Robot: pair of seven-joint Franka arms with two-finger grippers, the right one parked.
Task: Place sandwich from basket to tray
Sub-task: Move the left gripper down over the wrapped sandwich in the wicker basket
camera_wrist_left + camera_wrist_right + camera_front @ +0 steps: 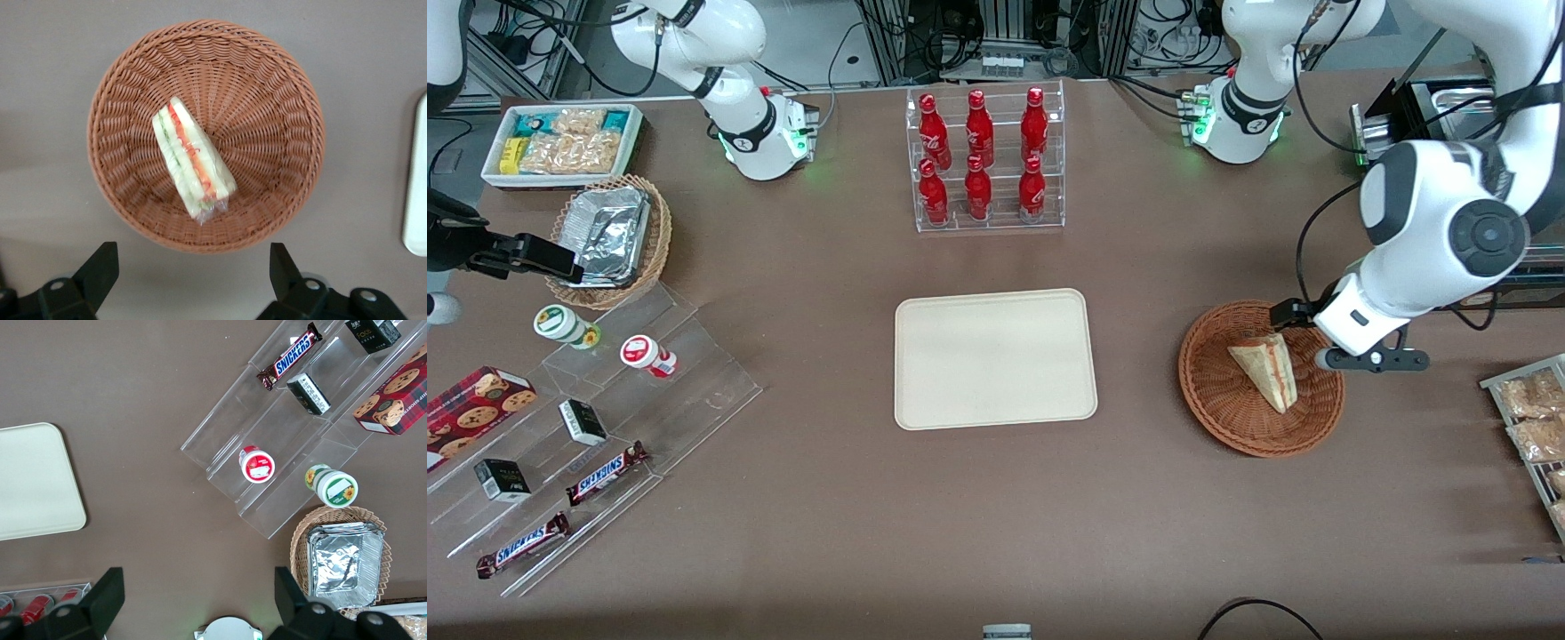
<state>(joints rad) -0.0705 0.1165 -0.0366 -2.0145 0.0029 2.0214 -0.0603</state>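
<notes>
The sandwich (1267, 366), a clear-wrapped white wedge with a red and green stripe, lies in the reddish-brown wicker basket (1209, 391), which stands beside the tray toward the working arm's end. The cream tray (996, 358) lies flat at the table's middle with nothing on it. My left gripper (1303, 324) hangs above the basket's rim, open and empty. In the left wrist view its fingers (100, 267) stand wide apart, and the gripper (191, 263) is over the rim of the basket (280, 133), with the sandwich (193, 160) inside. An edge of the tray (417, 187) also shows there.
A clear rack of red bottles (983, 160) stands farther from the camera than the tray. A wire rack of bagged pastries (1529, 418) is at the working arm's end. A white snack bin (560, 142), a tan basket with foil containers (609, 236) and acrylic steps (605, 427) lie toward the parked arm's end.
</notes>
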